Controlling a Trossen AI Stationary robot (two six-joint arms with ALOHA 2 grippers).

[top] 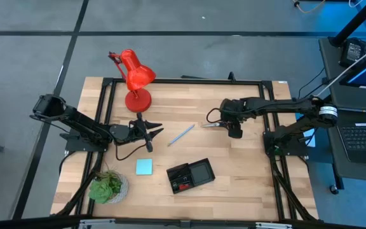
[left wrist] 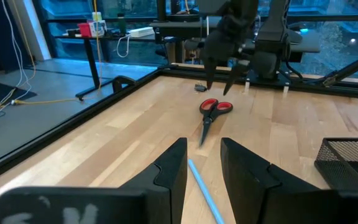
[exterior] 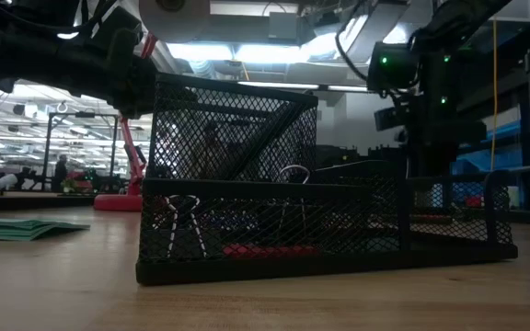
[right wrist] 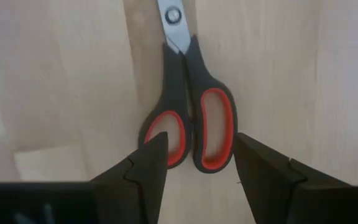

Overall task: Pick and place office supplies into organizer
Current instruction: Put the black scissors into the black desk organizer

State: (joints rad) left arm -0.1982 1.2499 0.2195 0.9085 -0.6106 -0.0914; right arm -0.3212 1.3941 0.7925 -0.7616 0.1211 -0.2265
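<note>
The red-handled scissors (right wrist: 191,118) lie flat on the table right of centre, blades (top: 206,125) toward the left edge. My right gripper (right wrist: 197,140) hangs open just above their handle loops (left wrist: 216,107), fingers pointing down, touching nothing. A light blue pen (top: 181,135) lies at the table's middle. My left gripper (top: 154,132) stands open and level just left of it, with nothing between its fingers (left wrist: 173,168). The black mesh organizer (top: 190,175) sits near the front edge; it holds binder clips (exterior: 187,225) and a small red piece (exterior: 256,248). A light blue notepad (top: 144,166) lies left of it.
A red desk lamp (top: 134,79) stands at the far left of the table. A small green potted plant (top: 108,186) is in the near left corner. A black frame (top: 183,81) borders the wooden top. Bare wood shows between the pen and the organizer.
</note>
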